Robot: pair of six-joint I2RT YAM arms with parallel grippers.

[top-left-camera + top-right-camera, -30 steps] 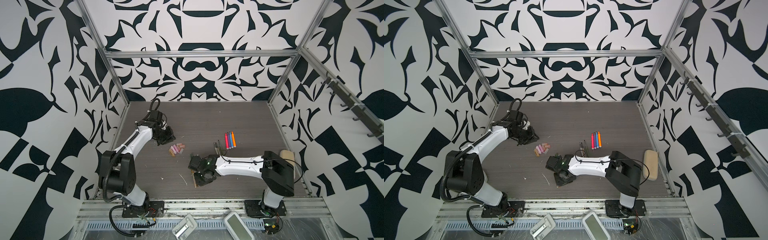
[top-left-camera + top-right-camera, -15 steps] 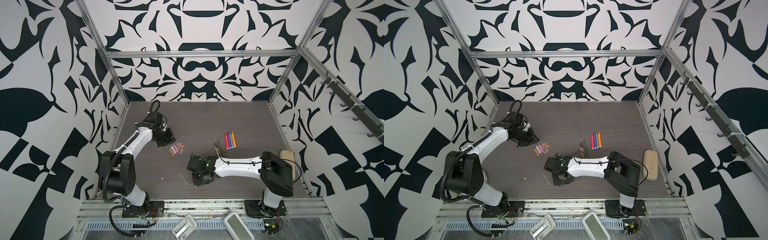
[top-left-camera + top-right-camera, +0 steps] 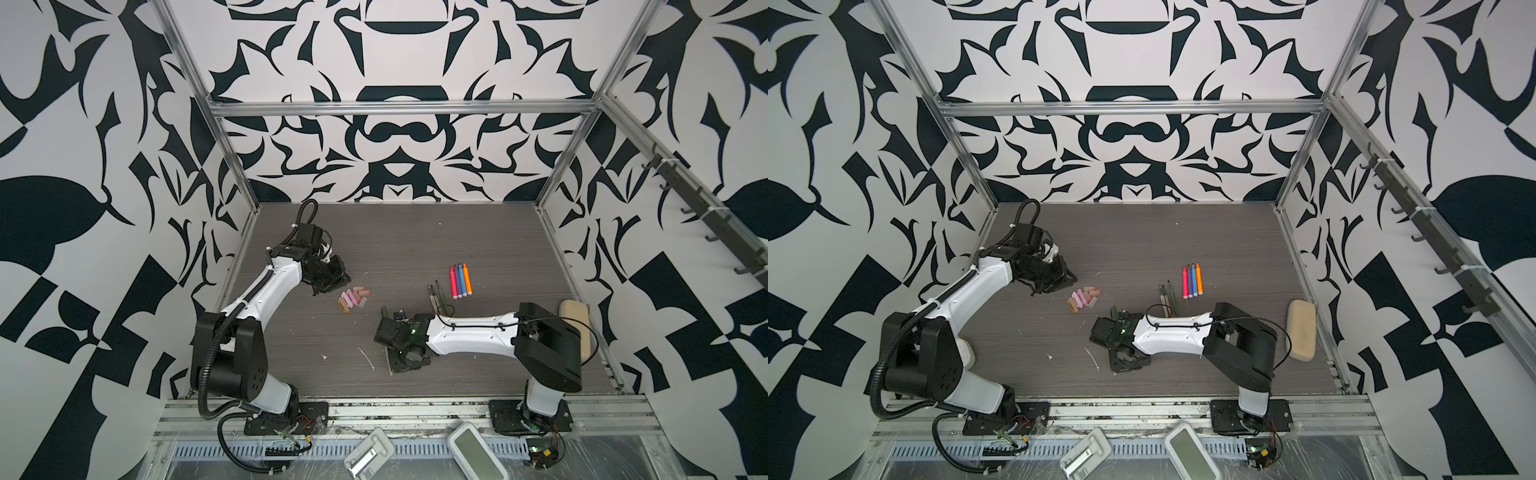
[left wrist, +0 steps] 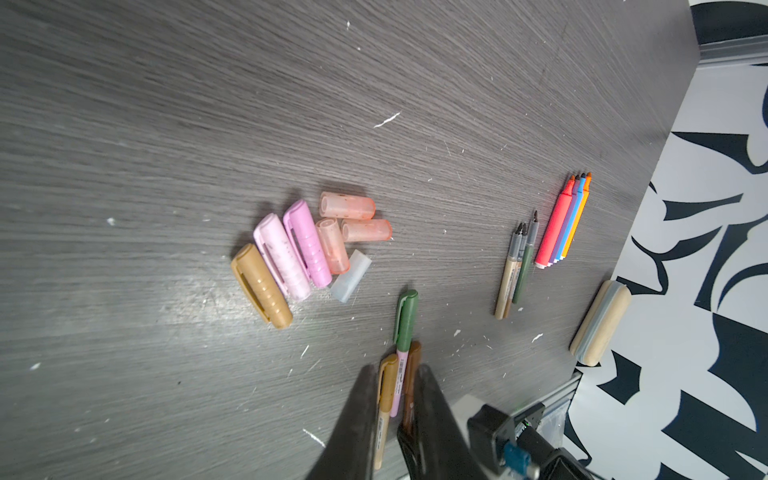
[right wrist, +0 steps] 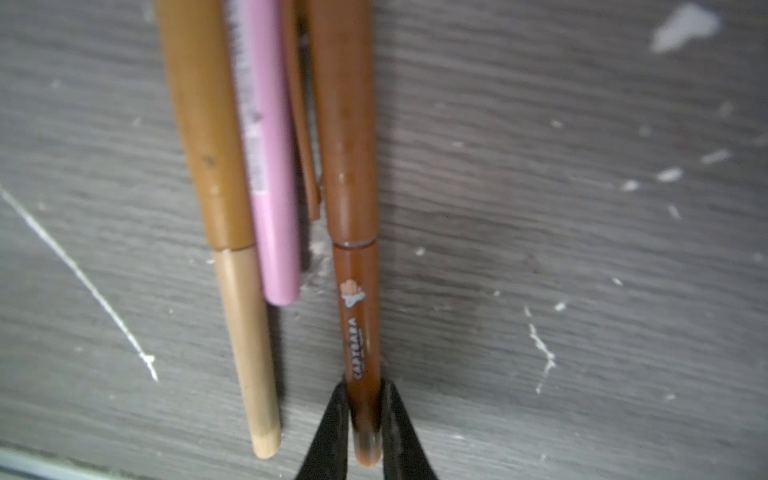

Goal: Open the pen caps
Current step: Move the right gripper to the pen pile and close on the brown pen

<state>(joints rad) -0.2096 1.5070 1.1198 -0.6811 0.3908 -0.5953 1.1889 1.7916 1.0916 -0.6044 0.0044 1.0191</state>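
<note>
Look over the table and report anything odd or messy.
The table is littered with white flecks and a long white streak, like scrapings or debris. Also, a green cap seems to sit on a pink barrel, a mismatch, though they may just lie end to end.

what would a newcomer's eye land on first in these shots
Probably the bold black-and-white patterned walls boxing in the grey table. Next, the four bright pens lined up right of centre and the cluster of loose pen caps left of centre. In the right wrist view, the right claw pinches the end of a brown pen, its cap on.
</note>
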